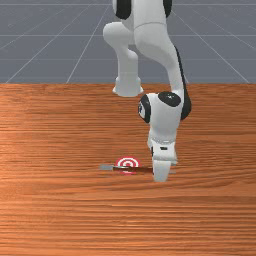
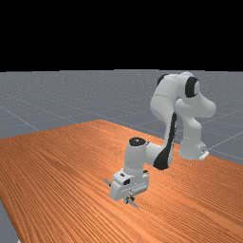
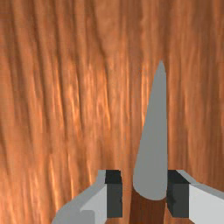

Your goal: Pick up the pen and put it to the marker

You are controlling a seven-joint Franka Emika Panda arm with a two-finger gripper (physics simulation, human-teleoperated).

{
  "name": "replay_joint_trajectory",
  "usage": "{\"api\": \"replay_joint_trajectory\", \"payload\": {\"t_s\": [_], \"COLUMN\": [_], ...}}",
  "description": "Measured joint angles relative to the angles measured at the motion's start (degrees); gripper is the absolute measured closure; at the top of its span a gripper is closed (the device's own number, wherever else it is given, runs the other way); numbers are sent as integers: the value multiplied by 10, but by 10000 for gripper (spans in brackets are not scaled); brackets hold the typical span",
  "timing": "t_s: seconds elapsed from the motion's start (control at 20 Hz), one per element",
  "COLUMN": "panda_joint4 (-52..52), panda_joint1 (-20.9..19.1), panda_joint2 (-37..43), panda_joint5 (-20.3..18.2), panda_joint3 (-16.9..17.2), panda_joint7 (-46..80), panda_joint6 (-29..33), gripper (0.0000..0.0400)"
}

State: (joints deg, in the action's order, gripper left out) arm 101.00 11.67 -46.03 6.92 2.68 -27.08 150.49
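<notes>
The gripper has its jaws moderately apart, the pen between them close against one dark pad, with a narrow gap to the other. Its grey tapered end points out past the jaws, while its brown body runs back between them. In the front view, the red-and-white marker is beside the gripper, the pen's length crossing it.

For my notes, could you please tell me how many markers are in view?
1: the round marker, crossed by the pen in the front view; the arm may hide others.
</notes>
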Motion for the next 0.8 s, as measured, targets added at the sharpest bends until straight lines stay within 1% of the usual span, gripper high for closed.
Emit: {"api": "replay_joint_trajectory", "payload": {"t_s": [0.05, 0.1, 0.15, 0.2, 0.25, 0.3, 0.35, 0.4, 0.45, 0.55, 0.6, 0.65, 0.75, 0.8], "panda_joint4": [-16, -74, -91, -85, -64, -64, -50, -52, -60, -59, -59, -58, -55, -47], "panda_joint1": [6, -40, -41, -39, -21, -27, -28, -29, -23, -20, -19, -25, -38, -37], "panda_joint2": [-10, -35, -46, -45, -39, -39, -35, -35, -35, -31, -30, -29, -28, -26], "panda_joint5": [3, -29, -28, -25, -12, -15, -15, -16, -11, -7, -5, -9, -13, -13], "panda_joint3": [6, -38, -37, -35, -15, -21, -20, -22, -15, -9, -7, -12, -25, -20], "panda_joint7": [4, -47, -49, -47, -29, -36, -37, -39, -35, -32, -32, -37, -53, -48], "panda_joint6": [11, -40, -32, 1, 52, 58, 88, 83, 67, 64, 64, 66, 70, 86], "gripper": [228, 75, 18, 23, 28, 88, 168, 211, 273, 357, 374, 384, 394, 396]}}
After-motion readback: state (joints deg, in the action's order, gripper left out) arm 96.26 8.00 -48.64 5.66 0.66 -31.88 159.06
